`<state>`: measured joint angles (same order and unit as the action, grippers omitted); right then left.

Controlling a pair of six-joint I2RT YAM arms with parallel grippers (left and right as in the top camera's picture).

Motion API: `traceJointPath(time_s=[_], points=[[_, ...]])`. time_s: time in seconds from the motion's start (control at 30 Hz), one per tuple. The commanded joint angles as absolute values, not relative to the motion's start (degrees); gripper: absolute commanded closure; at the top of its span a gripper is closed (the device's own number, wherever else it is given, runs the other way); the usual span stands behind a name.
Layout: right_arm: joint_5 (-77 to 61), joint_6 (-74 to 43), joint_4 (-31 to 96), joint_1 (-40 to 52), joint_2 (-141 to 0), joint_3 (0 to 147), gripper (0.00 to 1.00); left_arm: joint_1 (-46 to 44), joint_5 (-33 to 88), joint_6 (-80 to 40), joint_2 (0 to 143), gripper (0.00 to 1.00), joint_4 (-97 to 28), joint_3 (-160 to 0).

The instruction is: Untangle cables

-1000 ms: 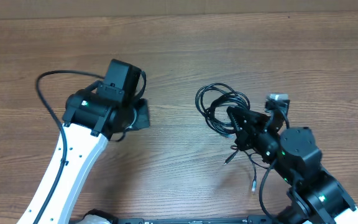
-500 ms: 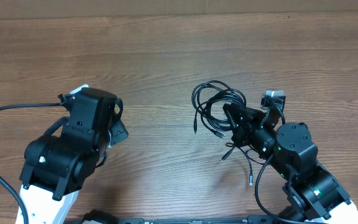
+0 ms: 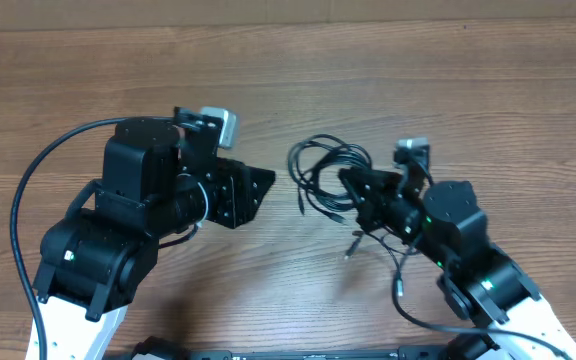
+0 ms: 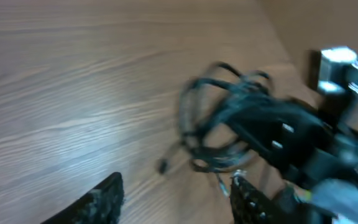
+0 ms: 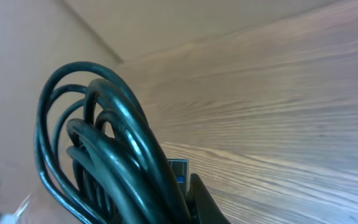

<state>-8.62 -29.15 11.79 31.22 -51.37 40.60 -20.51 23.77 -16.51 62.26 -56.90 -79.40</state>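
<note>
Two thin black flexible cords remained looped together in one tangled coil just beyond the tips of the right claw, above the brown wood-grain counter. That claw was pressed together, pinching several strands at the coil's near edge. Its wrist view showed the loops crowded against its fingers, with a small metal plug behind them. The coil hung clear of the counter. Loose plug ends trailed back beside and behind the right claw.

The change within the last second lay on the other side. The left claw, which had been closed and turned away from the work, had swung round to face the coil and now stood spread, with the coil straight ahead of its open jaws and well short of contact. The right claw had carried the coil slightly toward it.

Judged from this, the arms were getting ready to shift from a one-sided hold to a two-sided one. The left claw appeared ready to take a single strand while the right anchored the rest, and no separation had yet begun.
</note>
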Motion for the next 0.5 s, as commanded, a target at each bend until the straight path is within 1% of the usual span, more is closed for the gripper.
traceJointPath(time_s=[0.0,0.1,0.17,0.2,0.3,0.4,0.43,0.47], points=[[-17.04,-27.77,4.69,31.53,-54.76,41.32,0.94,-20.64,29.47,-9.74,61.98,0.44,-57.43,-79.50],[-21.02,-28.25,-0.30,31.53,-57.91,41.32,0.94,-20.64,29.39,-9.39,62.26,0.43,-58.00,-79.50],[-22.92,-28.69,-1.91,31.53,-59.75,41.32,0.94,-20.64,29.10,-9.41,62.59,0.32,-58.28,-79.50],[-23.83,-28.71,-2.31,31.53,-60.38,41.32,0.94,-20.64,28.64,-9.41,62.78,0.30,-58.46,-79.50],[-24.53,-28.88,-2.74,31.53,-61.01,41.32,0.94,-20.64,28.12,-9.43,63.35,0.29,-58.92,-79.50],[-24.60,-29.76,-3.99,31.53,-60.97,41.34,0.94,-20.64,28.14,-9.65,63.61,0.24,-59.37,-79.50],[-24.73,-30.41,-4.29,31.53,-60.99,41.34,0.94,-20.64,28.12,-10.48,63.64,0.18,-59.37,-79.50],[-25.65,-30.39,-4.25,31.53,-60.99,41.34,0.94,-20.64,28.14,-12.91,63.64,0.01,-59.35,-79.50]])
